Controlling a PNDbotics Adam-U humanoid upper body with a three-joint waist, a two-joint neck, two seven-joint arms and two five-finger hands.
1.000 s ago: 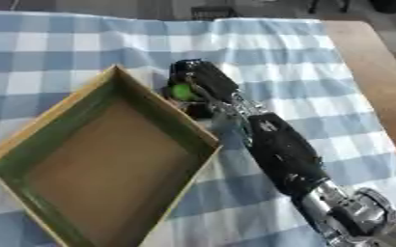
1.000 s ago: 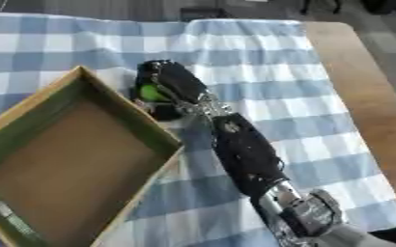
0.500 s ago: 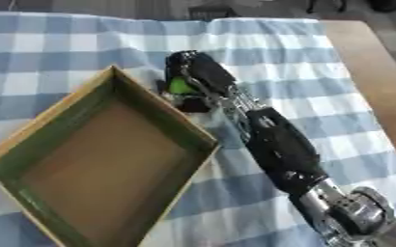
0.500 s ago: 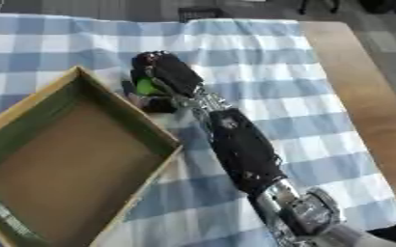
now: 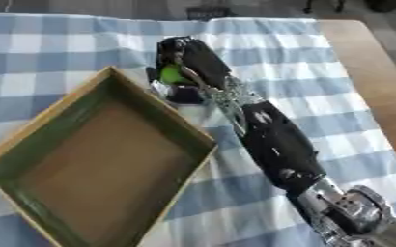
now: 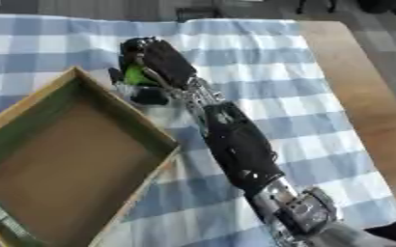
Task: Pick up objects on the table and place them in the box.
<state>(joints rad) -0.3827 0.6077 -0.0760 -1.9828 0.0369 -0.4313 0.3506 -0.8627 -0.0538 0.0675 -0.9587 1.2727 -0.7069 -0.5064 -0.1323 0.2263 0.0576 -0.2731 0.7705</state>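
The right hand (image 5: 189, 65) is curling its fingers around a bright green object (image 5: 173, 75), holding it just beyond the box's (image 5: 53, 110) far corner, probably so it can be carried over the rim and dropped inside the box

Glossy black forearm (image 5: 273, 142), silver joints, black robot hand (image 5: 193, 62).

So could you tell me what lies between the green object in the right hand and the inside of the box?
Only the box's far wall. In the left eye view the right hand is curled round the green object just outside it.
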